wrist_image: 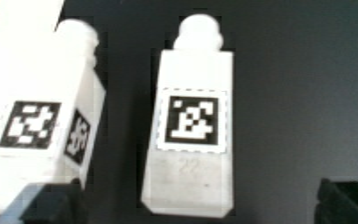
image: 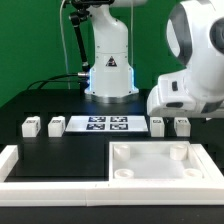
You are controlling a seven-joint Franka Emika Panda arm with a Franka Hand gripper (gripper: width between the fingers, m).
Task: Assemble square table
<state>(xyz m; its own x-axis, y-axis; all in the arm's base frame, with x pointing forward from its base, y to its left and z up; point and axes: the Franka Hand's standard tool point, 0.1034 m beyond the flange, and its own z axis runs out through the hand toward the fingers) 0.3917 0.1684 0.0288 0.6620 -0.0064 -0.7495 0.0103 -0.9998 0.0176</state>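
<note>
The square table's tabletop (image: pixel 160 160) is a white slab with a raised rim, lying at the front on the exterior view's right. Two white tagged legs (image: pixel 30 126) (image: pixel 56 125) lie left of the marker board, and two more (image: pixel 157 124) (image: pixel 181 125) right of it. The arm's white wrist (image: pixel 190 80) hangs over the right pair and hides the fingers there. In the wrist view one leg (wrist_image: pixel 194 120) lies lengthwise between the dark fingertips (wrist_image: pixel 34 205), untouched. My gripper (wrist_image: pixel 194 205) is open. A second leg (wrist_image: pixel 43 110) lies close beside it.
The marker board (image: pixel 105 124) lies flat between the two pairs of legs. A long white border rail (image: pixel 20 165) runs along the left and front of the black table. The robot's base (image: pixel 108 65) and its cables stand behind the board.
</note>
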